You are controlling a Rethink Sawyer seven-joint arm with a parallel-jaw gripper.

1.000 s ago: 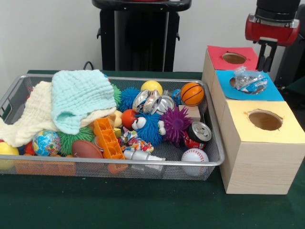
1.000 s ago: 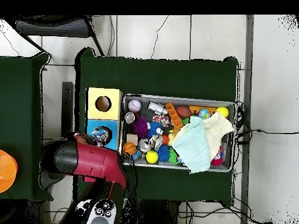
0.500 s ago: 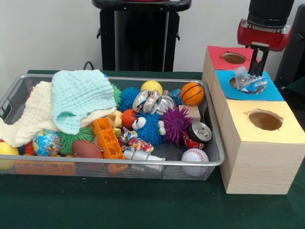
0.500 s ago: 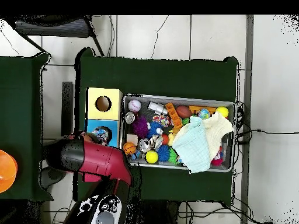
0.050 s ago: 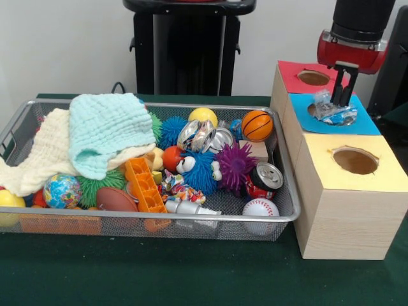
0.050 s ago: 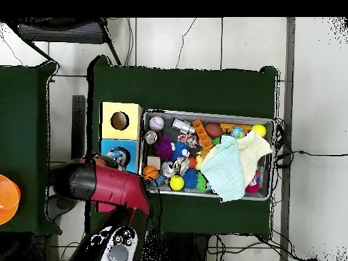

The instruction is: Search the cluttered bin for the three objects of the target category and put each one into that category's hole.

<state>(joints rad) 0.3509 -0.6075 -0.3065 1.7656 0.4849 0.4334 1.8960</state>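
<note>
Nearest the camera, the wire bin held a jumble of balls, towels and crushed cans. Beyond it, a crumpled plastic bottle sat wedged over the hole of the blue box, not dropped through. The gripper hung just above it; whether its fingers were parted could not be told. Left so, the bottle risked springing off the box. Overhead, the arm hid the red box.

A row of three boxes is set on the desk just right of the bin. A crushed bottle is lodged in the middle box's hole. Two cloths are piled in the bin's left half.
</note>
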